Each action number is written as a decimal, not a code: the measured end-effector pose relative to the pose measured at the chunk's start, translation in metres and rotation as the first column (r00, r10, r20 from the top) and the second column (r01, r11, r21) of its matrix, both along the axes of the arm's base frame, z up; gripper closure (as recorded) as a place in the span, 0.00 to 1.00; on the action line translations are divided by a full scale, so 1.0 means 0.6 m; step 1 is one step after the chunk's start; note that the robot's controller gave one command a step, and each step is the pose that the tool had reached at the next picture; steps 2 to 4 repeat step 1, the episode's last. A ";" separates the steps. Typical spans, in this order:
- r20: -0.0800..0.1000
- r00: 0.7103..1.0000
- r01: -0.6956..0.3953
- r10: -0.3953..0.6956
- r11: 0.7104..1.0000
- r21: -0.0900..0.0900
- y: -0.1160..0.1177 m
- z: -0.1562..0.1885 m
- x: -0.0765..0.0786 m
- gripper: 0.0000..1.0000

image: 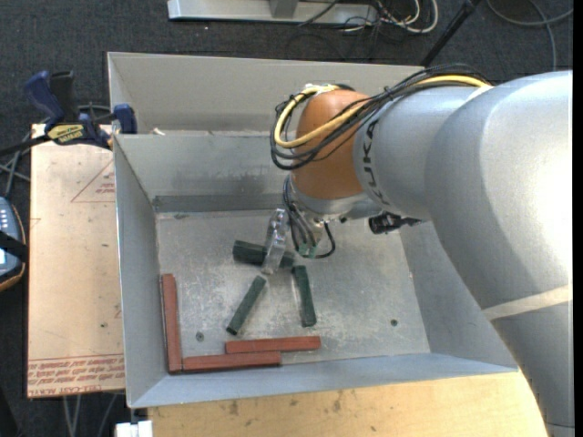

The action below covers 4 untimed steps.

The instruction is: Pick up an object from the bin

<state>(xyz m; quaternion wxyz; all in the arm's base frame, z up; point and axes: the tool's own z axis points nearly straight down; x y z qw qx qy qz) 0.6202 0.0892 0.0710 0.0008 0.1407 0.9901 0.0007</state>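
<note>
Dark green block [248, 251], just beside fingers [273, 244], spread and empty, green sticks [246, 305] near, arm [510, 198] lettered "UKA"

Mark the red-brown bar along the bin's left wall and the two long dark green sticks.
Red-brown bar [170, 321] along the left wall: camera view, middle of its length.
Left green stick [246, 305]: camera view, its middle.
Right green stick [303, 296]: camera view, its middle.

Dk carpet floor [55, 25]; grey metal bar [228, 9] + cables [405, 5] at top.
</note>
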 end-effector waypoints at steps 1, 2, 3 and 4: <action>0.005 0.997 0.076 -0.076 0.997 0.001 0.019 0.273 0.014 1.00; 0.005 0.997 0.076 -0.076 0.997 0.001 0.019 0.273 0.014 1.00; 0.005 0.997 0.076 -0.076 0.997 0.001 0.019 0.273 0.014 1.00; 0.005 0.997 0.076 -0.076 0.997 0.001 0.019 0.273 0.014 1.00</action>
